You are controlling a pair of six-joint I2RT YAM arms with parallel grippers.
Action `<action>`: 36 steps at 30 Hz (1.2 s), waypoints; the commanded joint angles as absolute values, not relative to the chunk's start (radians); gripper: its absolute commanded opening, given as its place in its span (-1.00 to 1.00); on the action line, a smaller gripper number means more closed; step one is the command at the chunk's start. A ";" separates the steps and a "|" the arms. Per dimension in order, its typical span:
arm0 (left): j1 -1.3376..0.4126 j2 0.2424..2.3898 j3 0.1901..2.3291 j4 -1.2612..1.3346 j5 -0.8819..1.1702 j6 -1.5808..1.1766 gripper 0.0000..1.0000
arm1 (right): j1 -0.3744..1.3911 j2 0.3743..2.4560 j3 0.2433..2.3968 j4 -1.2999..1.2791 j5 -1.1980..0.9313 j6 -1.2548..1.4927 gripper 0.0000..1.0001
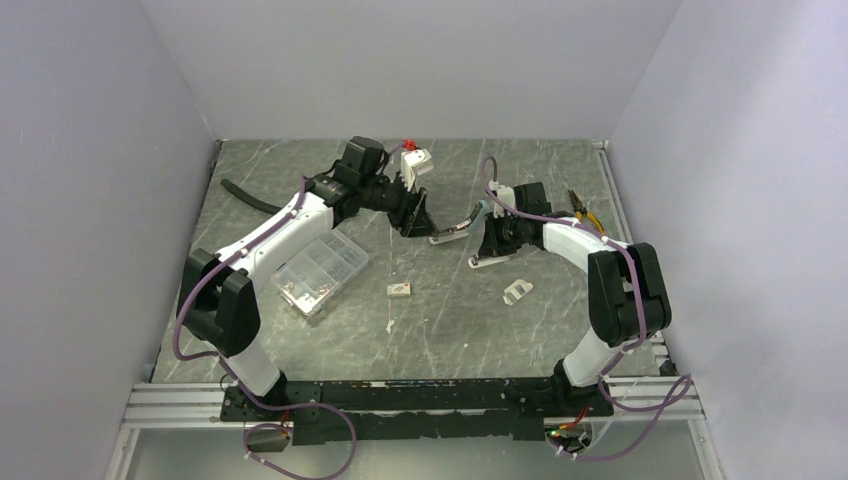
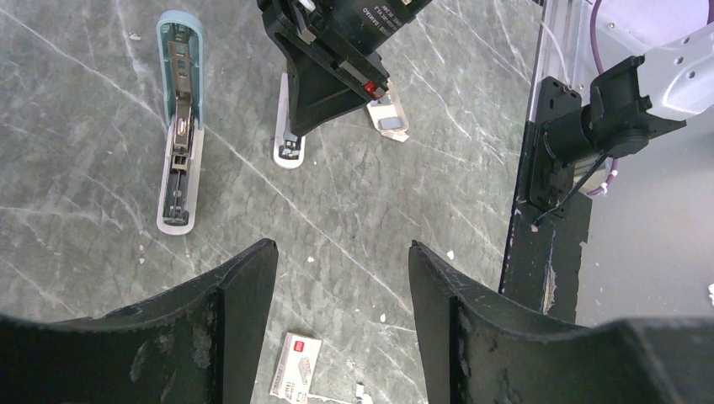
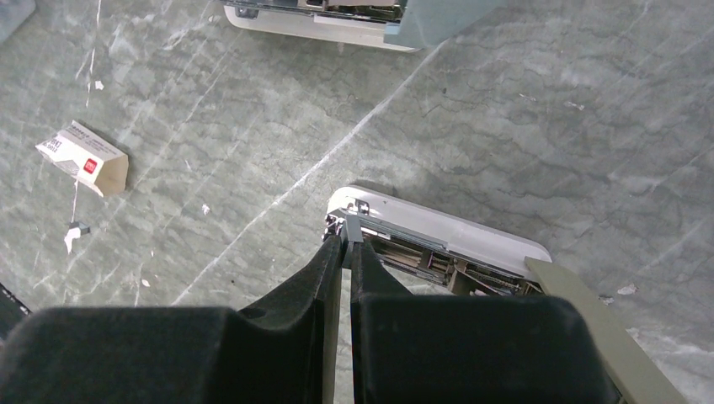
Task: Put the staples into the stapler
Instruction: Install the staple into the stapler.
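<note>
The grey marbled table (image 1: 440, 340) fills the middle of the overhead view, with both arms reaching in toward its centre. The left end effector (image 2: 341, 252) hangs above the surface, released: its two black fingers stand well apart with nothing between them. The right end effector (image 3: 345, 244) is clenched, its fingers nearly together, the tips touching the front end of the metal rail of a white plastic stapler (image 3: 438, 231) that lies opened on the table. I cannot tell whether anything is pinched there.

Left of centre in the overhead view sits a clear plastic compartment case (image 1: 320, 272), just beside the left arm. A light blue stapler (image 2: 179, 126), also lying opened with its metal channel showing, is in the upper left of the left wrist view, near the white one but apart from it.

The small white cardboard staple box with a red mark (image 1: 399, 289) lies flat just below the centre of the overhead frame, right of the case, apart from both staplers and untouched by either arm.
</note>
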State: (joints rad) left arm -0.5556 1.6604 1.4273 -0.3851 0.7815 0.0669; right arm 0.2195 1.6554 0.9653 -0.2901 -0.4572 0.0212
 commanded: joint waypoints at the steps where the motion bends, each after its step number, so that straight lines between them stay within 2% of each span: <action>1: -0.552 1.635 1.442 -0.370 0.798 0.076 0.28 | 0.224 1.647 0.951 -0.320 -0.488 -0.036 -1.00; 26: -0.553 1.629 1.439 -0.371 0.792 0.077 0.28 | 0.221 1.622 0.956 -0.419 -0.530 -0.140 -1.00; 36: -0.552 1.630 1.438 -0.369 0.797 0.075 0.28 | 0.211 1.678 1.038 -0.460 -0.601 -0.236 -1.00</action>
State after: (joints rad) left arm -0.5552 1.6604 1.4273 -0.3851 0.7811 0.0673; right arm 0.2169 1.6516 0.9783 -0.4000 -0.5488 -0.1665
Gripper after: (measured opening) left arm 0.640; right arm 0.102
